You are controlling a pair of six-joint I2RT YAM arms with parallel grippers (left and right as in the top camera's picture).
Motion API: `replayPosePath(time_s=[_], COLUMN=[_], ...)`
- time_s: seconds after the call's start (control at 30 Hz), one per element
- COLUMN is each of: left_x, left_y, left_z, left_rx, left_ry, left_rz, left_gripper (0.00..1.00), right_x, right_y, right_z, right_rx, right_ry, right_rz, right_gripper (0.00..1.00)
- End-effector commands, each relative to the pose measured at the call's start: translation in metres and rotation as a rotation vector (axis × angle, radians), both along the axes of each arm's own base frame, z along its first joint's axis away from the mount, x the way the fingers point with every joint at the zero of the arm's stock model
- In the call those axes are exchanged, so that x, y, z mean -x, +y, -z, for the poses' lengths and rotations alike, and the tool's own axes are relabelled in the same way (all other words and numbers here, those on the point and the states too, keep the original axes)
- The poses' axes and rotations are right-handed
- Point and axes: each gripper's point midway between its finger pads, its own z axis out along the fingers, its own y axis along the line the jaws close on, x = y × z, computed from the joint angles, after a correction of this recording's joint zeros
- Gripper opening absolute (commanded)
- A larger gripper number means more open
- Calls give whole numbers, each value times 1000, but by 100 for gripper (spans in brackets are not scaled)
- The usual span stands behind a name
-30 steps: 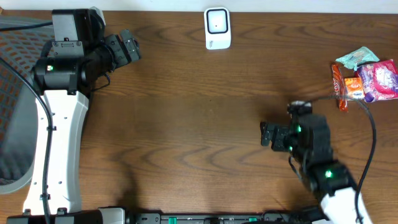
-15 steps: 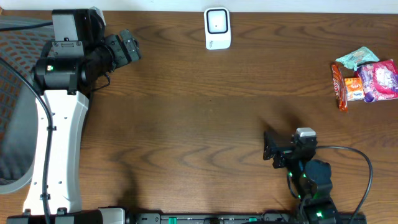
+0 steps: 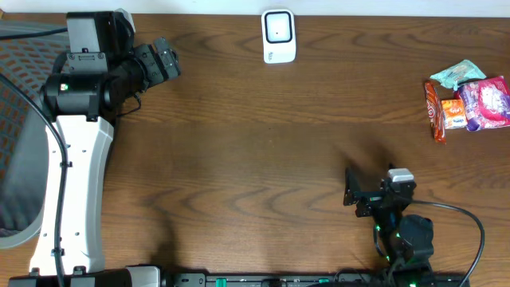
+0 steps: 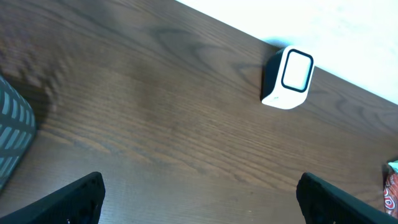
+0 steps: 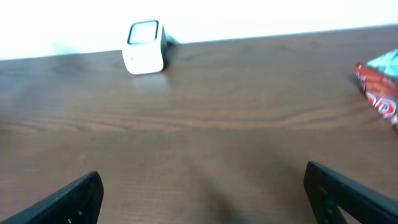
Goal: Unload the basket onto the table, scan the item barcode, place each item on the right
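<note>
White boxy scanner [image 3: 279, 36], pink packet [image 3: 488, 102], perhaps foil

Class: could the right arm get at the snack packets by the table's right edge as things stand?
Probably yes: the right hand is open and empty, and only bare table lies between it and the snack packets.

White boxy barcode scanner [image 3: 279, 36], dark-framed window: upright, far centre of brown wooden table [image 3: 255, 159]. Snack items, clustered at right edge: teal pouch [image 3: 454, 74], pink-purple pouch [image 3: 488, 102], small orange packet [image 3: 453, 113], red wrapped bar [image 3: 433, 112].
</note>
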Motion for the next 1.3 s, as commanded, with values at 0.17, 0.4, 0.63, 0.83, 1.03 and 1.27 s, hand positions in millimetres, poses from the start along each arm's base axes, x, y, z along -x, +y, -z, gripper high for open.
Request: replayPosePath(time_s=[0.17, 0.4, 0.63, 0.83, 1.03, 1.27], left_x=[-1, -1, -1, -1, -1, -1], left_y=[2, 2, 2, 2, 2, 2], left_z=[3, 3, 3, 3, 3, 3], left_rx=[-8, -8, -8, -8, -8, -8], left_ry=[6, 6, 6, 7, 7, 7], left_rz=[1, 1, 1, 1, 1, 1], left_gripper=[98, 98, 98, 98, 98, 98], right_x=[4, 3, 2, 1, 1, 1], right_y=[-3, -4, -20, -23, -23, -23], right_z=[-31, -30, -30, -30, -30, -30], right_rx=[45, 46, 50, 83, 95, 94], right_ry=[-146, -143, -141, -144, -145, -145], right_rz=[-1, 5, 68, 77, 74, 74], right_gripper=[99, 99, 99, 99, 99, 99])
